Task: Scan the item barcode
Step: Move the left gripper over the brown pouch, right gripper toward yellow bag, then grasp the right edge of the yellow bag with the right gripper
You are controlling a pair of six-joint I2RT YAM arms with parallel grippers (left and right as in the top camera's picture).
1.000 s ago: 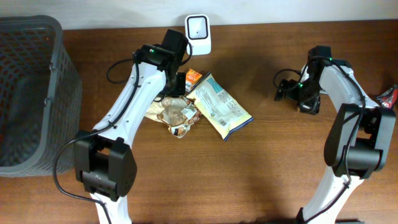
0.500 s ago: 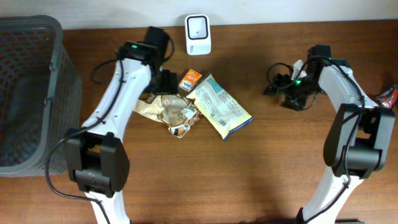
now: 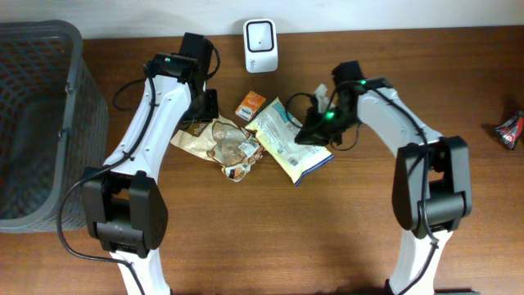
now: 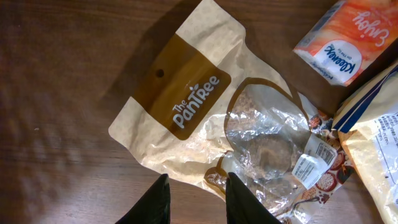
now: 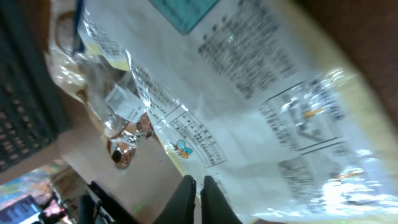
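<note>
Three items lie mid-table in front of the white scanner (image 3: 260, 34): a tan-and-clear Pantree pouch (image 3: 214, 143) (image 4: 186, 106), a small orange box (image 3: 250, 104) (image 4: 339, 37), and a pale yellow snack bag (image 3: 286, 143) (image 5: 249, 93) with its printed back up. My left gripper (image 3: 202, 111) (image 4: 196, 199) hovers above the pouch, open a little, with bare wood between its fingers. My right gripper (image 3: 309, 131) (image 5: 199, 196) is shut at the snack bag's right edge. I cannot tell whether any film is pinched.
A dark mesh basket (image 3: 41, 123) fills the left side of the table. A red wrapped item (image 3: 512, 129) lies at the far right edge. The wall runs just behind the scanner.
My right arm swung left from the table's right side to the snack bag and its jaws closed. My left gripper drew back left off the pile.
</note>
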